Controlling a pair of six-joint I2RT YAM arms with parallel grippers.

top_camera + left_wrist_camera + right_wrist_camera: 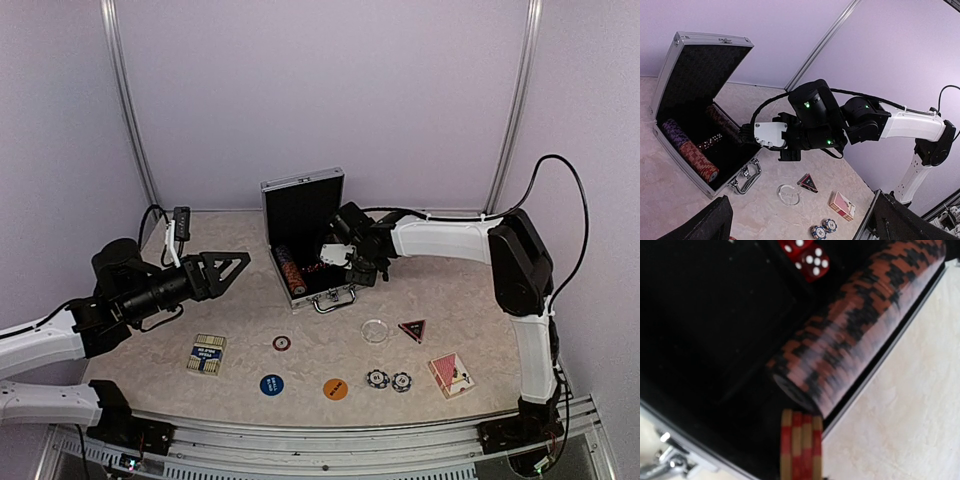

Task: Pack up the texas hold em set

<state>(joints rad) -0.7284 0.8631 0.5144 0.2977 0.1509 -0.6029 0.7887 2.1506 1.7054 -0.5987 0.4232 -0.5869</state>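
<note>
Beige marbled tabletop (470, 300); lilac backdrop (320, 90) w/ two metal poles (130, 100).

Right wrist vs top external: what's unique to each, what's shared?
Right wrist only: the red-and-black chip row at the case's right side, and a few red-and-tan chips edge-on at the frame's bottom. Top external only: the open left gripper, plus blue card deck, red card deck, blue disc, orange disc, clear disc and dark triangle loose on the table. Both: red dice in the case.
</note>
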